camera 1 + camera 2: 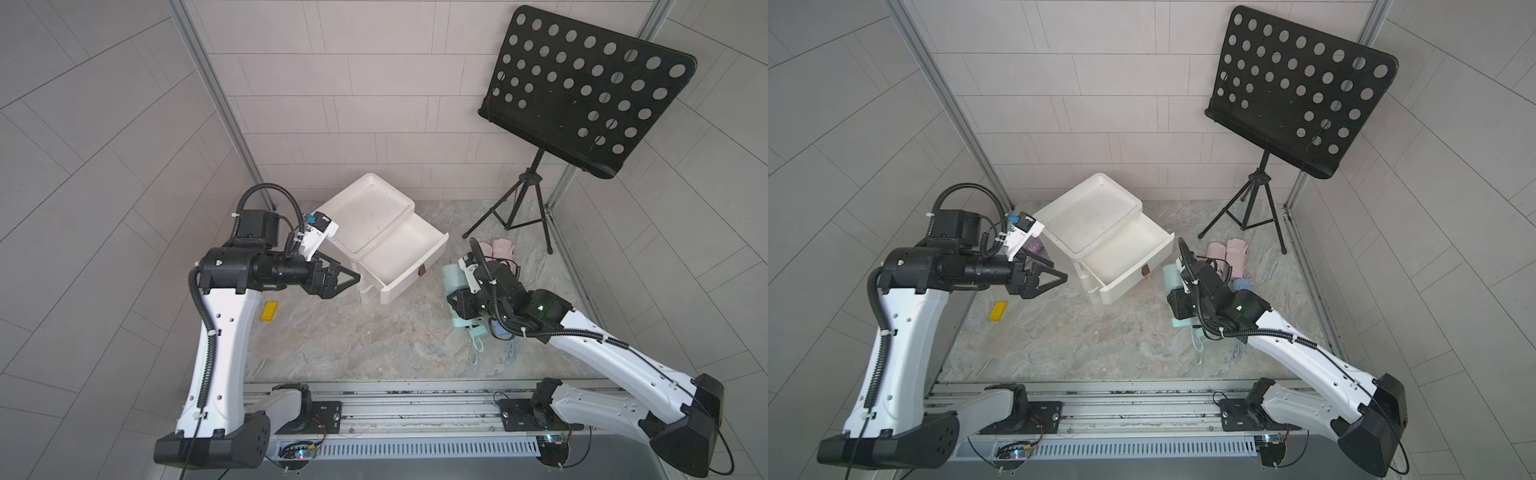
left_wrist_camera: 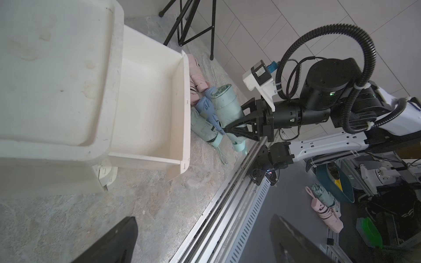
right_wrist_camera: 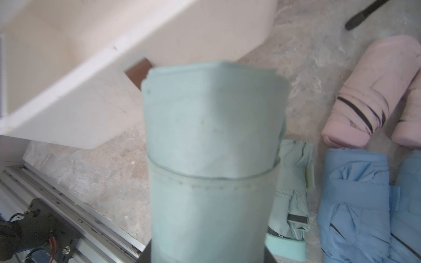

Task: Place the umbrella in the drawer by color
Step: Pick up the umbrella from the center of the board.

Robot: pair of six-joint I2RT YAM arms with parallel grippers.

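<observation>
A white cabinet stands mid-floor with its top drawer (image 1: 401, 253) (image 1: 1125, 251) (image 2: 148, 95) pulled open and nothing showing inside. My right gripper (image 2: 234, 118) (image 3: 208, 255) is shut on a mint green umbrella (image 2: 225, 102) (image 3: 214, 141) (image 1: 452, 277) in its sleeve, just right of the drawer front (image 3: 68, 102). The umbrella's top end is tilted up over the pile. On the floor beside it lie another mint umbrella (image 3: 293, 182), blue umbrellas (image 3: 353, 205) and pink umbrellas (image 3: 369, 91) (image 1: 500, 248). My left gripper (image 1: 345, 279) (image 2: 202, 239) hangs open with nothing in it, at the cabinet's left front corner.
A black music stand (image 1: 582, 91) on a tripod (image 1: 528, 199) stands at the back right, close behind the pile. On the floor under my left arm lies a small yellow block (image 1: 269, 311). The arms' metal rail (image 1: 415, 407) runs along the front edge. Walls close in the left and right sides.
</observation>
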